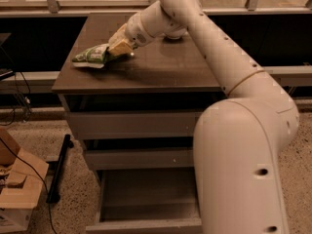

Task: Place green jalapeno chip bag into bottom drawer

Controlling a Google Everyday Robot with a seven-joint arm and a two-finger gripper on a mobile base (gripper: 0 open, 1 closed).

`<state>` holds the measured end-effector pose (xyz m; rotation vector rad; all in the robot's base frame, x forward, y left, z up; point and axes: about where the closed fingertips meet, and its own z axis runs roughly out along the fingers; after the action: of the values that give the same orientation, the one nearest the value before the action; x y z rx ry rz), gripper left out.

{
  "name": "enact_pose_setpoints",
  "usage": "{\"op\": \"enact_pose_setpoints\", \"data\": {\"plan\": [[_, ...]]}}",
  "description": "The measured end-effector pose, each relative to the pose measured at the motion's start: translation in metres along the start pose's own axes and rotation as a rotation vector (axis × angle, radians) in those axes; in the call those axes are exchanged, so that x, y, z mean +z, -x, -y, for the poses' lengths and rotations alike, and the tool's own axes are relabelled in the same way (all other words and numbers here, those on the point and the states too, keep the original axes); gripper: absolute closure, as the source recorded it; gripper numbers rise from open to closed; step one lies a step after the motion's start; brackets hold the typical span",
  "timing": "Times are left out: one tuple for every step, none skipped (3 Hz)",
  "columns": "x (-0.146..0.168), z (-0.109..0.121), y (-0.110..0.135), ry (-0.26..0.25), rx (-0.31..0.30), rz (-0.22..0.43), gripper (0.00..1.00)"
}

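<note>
Green jalapeno chip bag [91, 55] lies on cabinet top [161, 74], gripper [119, 48] at its end; bottom drawer [146, 225] open.

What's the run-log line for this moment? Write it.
gripper at right end of green jalapeno chip bag | bag on cabinet top | bottom drawer open, bag not inside

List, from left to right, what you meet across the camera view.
Box → chip bag → hand, at the bag's right end over the cabinet top → arm.
</note>
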<state>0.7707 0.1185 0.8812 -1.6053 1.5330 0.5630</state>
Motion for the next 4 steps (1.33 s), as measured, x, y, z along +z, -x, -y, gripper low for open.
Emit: {"op": "enact_pose_setpoints", "data": {"plan": [[-0.036, -0.014, 0.014, -0.047, -0.039, 0.035, 0.89], [-0.038, -0.037, 0.011, -0.019, -0.036, 0.078, 1.0], [-0.04, -0.052, 0.01, -0.007, -0.026, 0.113, 1.0], [-0.084, -0.069, 0.011, -0.084, -0.013, 0.083, 1.0]]}}
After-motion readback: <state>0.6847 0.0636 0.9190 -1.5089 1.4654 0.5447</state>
